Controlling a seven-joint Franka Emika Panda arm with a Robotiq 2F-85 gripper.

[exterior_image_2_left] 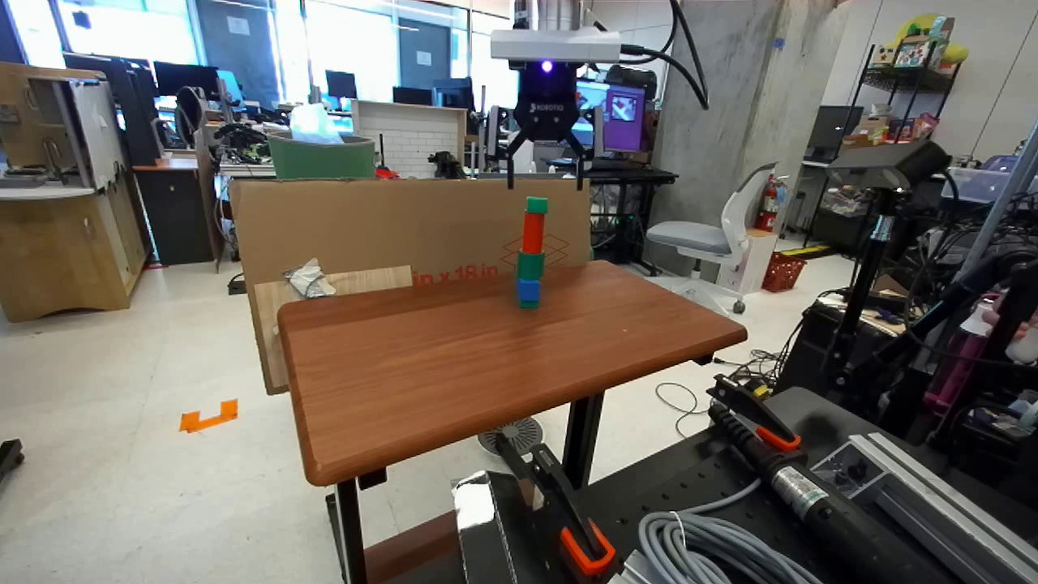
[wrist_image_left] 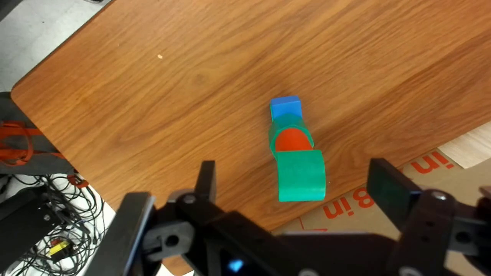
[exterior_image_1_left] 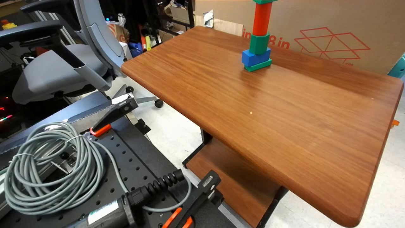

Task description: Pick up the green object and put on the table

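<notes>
The green object (exterior_image_2_left: 537,205) is a small bright-green block on top of a block tower. It shows large in the wrist view (wrist_image_left: 301,176), and an exterior view cuts it off at the top edge (exterior_image_1_left: 265,1). Under it stand a red column (exterior_image_2_left: 533,234), a wider green block (exterior_image_2_left: 530,265), a blue block (exterior_image_2_left: 529,290) and a flat green piece (exterior_image_1_left: 258,65). The tower stands on the reddish-brown table (exterior_image_2_left: 454,349), near its far edge. My gripper (exterior_image_2_left: 545,182) is open and empty above the tower. In the wrist view its fingers (wrist_image_left: 293,164) lie on either side of the green object, apart from it.
A large cardboard sheet (exterior_image_2_left: 365,223) stands upright behind the table, close to the tower. A black perforated bench (exterior_image_1_left: 126,152) with coiled grey cable (exterior_image_1_left: 57,171) and clamps stands near the table's other side. A grey chair (exterior_image_1_left: 63,63) is beside the table.
</notes>
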